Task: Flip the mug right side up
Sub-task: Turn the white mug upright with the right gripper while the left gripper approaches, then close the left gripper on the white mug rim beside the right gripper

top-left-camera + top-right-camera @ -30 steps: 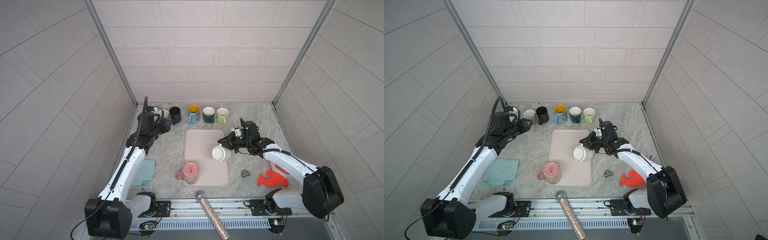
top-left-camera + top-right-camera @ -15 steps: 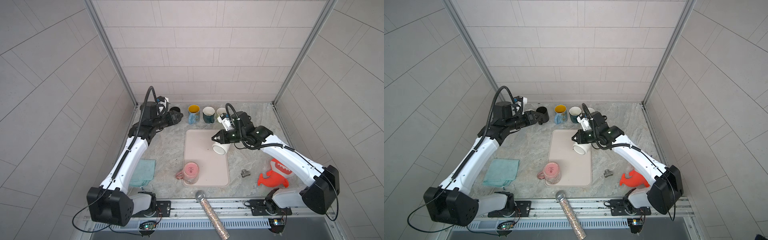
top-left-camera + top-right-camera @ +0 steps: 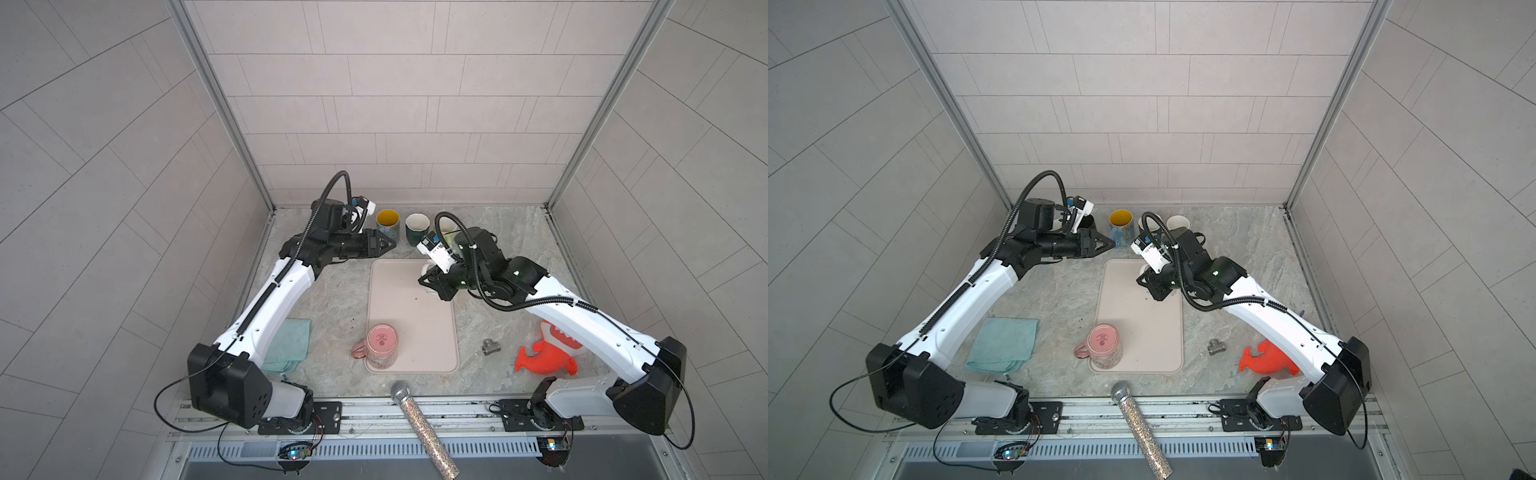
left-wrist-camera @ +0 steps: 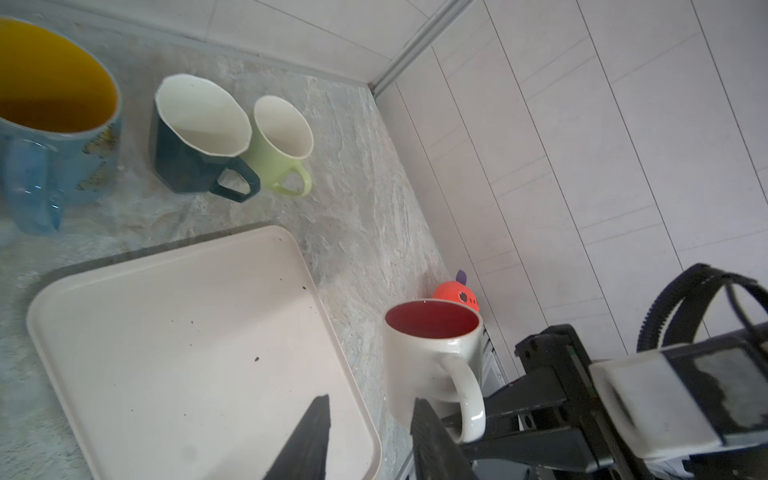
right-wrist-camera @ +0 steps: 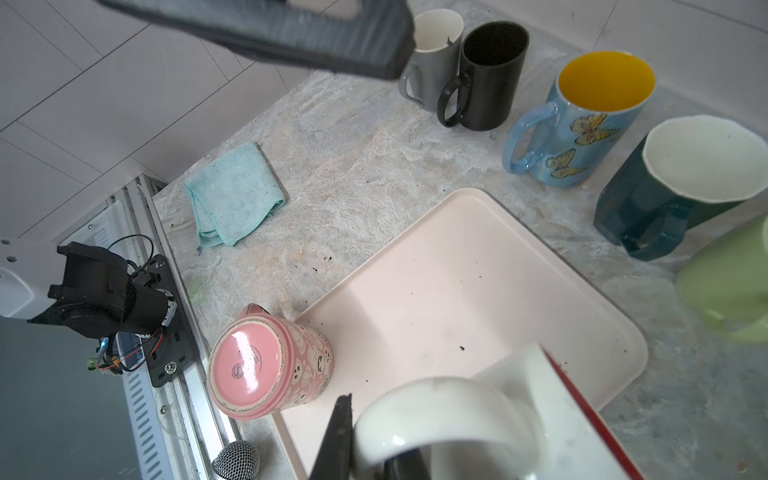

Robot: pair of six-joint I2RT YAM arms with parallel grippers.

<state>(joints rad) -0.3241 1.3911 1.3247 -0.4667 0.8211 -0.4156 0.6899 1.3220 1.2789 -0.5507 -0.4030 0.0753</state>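
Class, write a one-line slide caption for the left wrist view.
Right gripper holds the red-lined white mug upright by its handle.

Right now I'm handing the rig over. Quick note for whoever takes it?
Grippers: left gripper open and empty, in the air by the far edge of the tray; right gripper shut on the handle of the white mug.
Things: white mug upright, mouth up, by the tray's far right corner; cannot tell if it is set down. Pink mug base-up on the tray's near left corner.
Done: white mug is right side up.
Left: set it down and let go; pink mug is not yet turned.
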